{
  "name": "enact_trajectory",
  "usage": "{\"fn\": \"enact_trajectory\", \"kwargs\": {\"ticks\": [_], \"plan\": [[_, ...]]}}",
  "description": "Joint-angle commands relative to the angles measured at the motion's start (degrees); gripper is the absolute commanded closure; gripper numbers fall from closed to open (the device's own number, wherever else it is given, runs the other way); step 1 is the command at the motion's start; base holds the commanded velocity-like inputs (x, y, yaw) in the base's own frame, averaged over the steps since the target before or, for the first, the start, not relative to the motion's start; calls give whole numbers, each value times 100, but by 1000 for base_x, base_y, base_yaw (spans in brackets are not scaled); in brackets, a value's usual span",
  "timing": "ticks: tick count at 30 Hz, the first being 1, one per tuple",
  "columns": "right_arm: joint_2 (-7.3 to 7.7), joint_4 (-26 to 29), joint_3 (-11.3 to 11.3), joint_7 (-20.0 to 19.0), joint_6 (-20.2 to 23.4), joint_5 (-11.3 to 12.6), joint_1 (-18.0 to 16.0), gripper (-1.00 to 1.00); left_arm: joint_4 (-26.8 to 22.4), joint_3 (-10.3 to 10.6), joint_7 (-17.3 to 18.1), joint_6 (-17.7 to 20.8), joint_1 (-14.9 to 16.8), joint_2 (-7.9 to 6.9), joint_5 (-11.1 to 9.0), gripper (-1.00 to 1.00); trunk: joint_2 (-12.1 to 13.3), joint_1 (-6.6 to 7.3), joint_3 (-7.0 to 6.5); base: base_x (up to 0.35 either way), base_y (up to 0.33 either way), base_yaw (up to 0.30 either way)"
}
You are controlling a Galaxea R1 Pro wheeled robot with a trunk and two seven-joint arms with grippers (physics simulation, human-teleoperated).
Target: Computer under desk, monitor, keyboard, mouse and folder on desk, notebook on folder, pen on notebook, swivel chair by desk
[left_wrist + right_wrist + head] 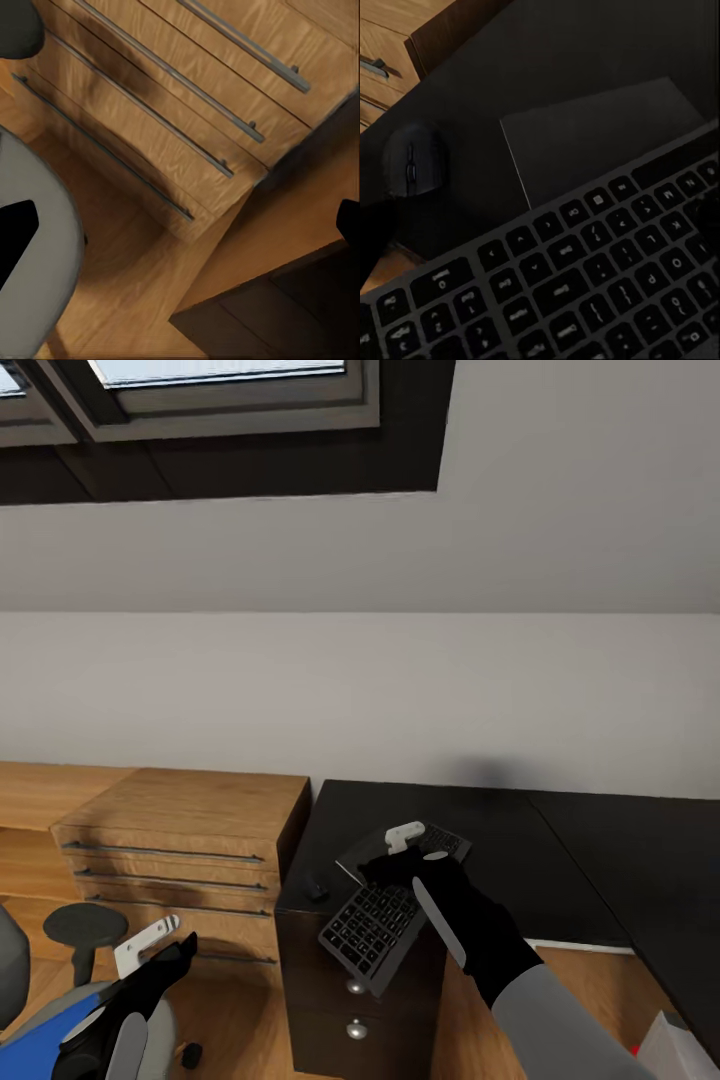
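Observation:
My right gripper (404, 846) is open over the black keyboard (372, 928), which hangs tilted over the left front corner of the black desk (520, 840). Under the keyboard (585, 277), the dark grey notebook (600, 142) lies flat on the desk (547, 45), with the black mouse (411, 161) beside it near the desk's left edge. The mouse (317, 885) and a corner of the notebook (356, 852) also show from the head. My left gripper (158, 950) is open, low at the left, above the swivel chair's grey seat (37, 247). The blue folder (40, 1042) lies on that seat.
A light wooden chest (190, 825) with bar handles (187, 97) stands against the desk's left side. The desk's round-knobbed drawers (356, 988) are below the keyboard. The chair's black armrest (84, 925) is at far left. A white object (680, 1052) sits low at the right.

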State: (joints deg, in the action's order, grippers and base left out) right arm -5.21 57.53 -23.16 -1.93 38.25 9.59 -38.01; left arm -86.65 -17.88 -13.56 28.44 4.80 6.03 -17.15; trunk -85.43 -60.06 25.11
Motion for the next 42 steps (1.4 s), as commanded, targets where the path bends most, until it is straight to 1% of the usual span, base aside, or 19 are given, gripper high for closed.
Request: {"fn": "enact_trajectory", "kwargs": {"ticks": [1, 10, 13, 14, 15, 20, 24, 28, 32, 33, 42], "plan": [[1, 4, -3, -1, 25, 19, -5, -100, -9, -5, -35, 23, 4, 3, -61, -100, -4, 2, -2, -125, 0, -143], [-2, 4, -4, -1, 12, 23, -3, -100, 18, 4, -33, 29, 3, 5, -67, -100, -4, 2, -74, -39, 0, -148], [-2, 9, -4, -1, -17, 25, 7, -100, 94, 117, -33, 25, 3, 5, -63, -100, -4, 2, -97, -5, 0, -157], [-4, 38, -4, -2, -28, 25, 21, -100, 120, 207, -36, 22, 4, 4, -65, -100, -4, 2, -105, -2, 0, -158], [-5, 66, -6, -5, -39, 25, 45, -100, 129, 241, -38, 18, 4, 2, -64, -100, -4, 2, -113, -1, 0, -158], [-6, 362, -13, -9, -84, 19, 276, -100, 155, 294, -41, 13, 3, 1, -63, -100, -4, 2, -151, 0, 0, -159], [-7, 690, -13, -3, -348, 17, 519, -100, 208, 305, -41, 7, 4, -3, -62, -100, -4, 2, -182, 0, 0, -157], [-2, 948, -13, -1, -470, 17, 685, -100, 227, 309, -41, 5, 4, -5, -60, -100, -4, 2, -202, 0, 0, -102], [1, 1294, -13, -1, -513, 17, 919, -100, 234, 311, -37, 4, 2, -5, -61, -100, -4, 2, -207, 0, 0, -28], [-1, 1457, -14, -3, -530, 17, 1052, -100, 236, 311, -40, 4, 3, -6, -61, -100, -4, 2, -207, 0, 0, -4], [-7, 1516, -13, -8, -536, -6, 1102, -100, 237, 311, -33, 4, 1, -6, -61, -100, -4, 2, -208, -34, 6, -1]]}}
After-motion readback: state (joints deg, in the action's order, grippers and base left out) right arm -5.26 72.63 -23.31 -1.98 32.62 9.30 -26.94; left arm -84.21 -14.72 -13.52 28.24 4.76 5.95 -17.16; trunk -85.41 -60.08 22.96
